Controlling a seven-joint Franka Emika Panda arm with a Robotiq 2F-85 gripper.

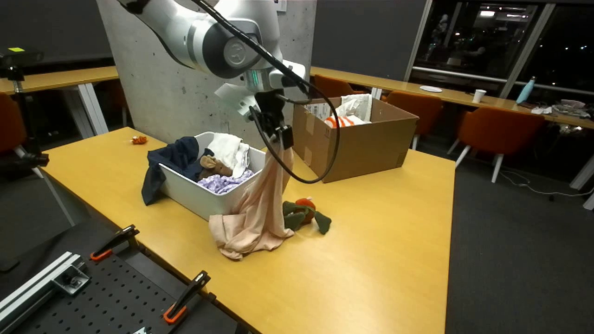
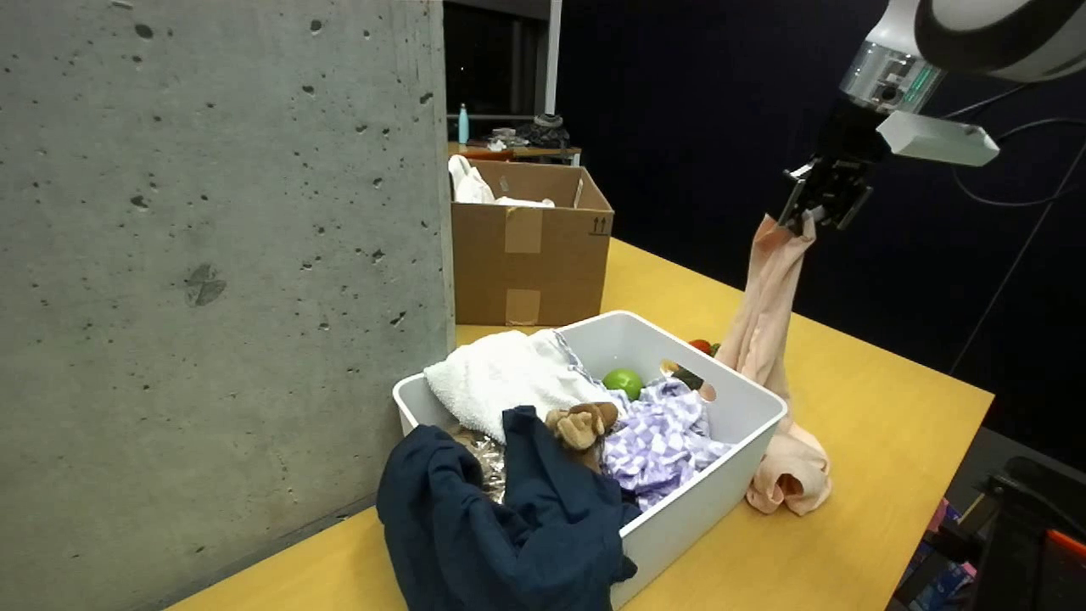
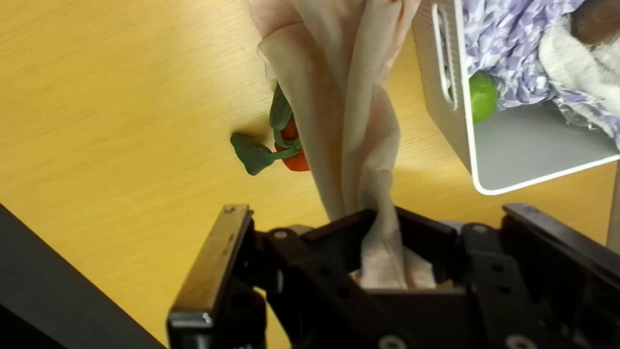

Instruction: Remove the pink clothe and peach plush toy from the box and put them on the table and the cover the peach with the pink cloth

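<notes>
Both pink cloth (image 1: 260, 208) and peach toy (image 1: 306, 211) are on the surface (image 1: 371, 260) mid-frame, outside the grey box (image 1: 189, 196); our jaws grip the cloth's raised end, and the toy lies uncovered.

Pitted concrete wall (image 1: 153, 93) is seen in both exterior views, flanked by dark grey panels (image 1: 366, 37) in an exterior view. Orange chairs (image 1: 501, 130) are lined along a long wooden counter (image 1: 457, 98); above it, dark, grey-framed windows (image 1: 473, 37) are set, and bright lights (image 1: 487, 14) are shown in them. Floor (image 1: 515, 255) is finished in dark grey.
</notes>
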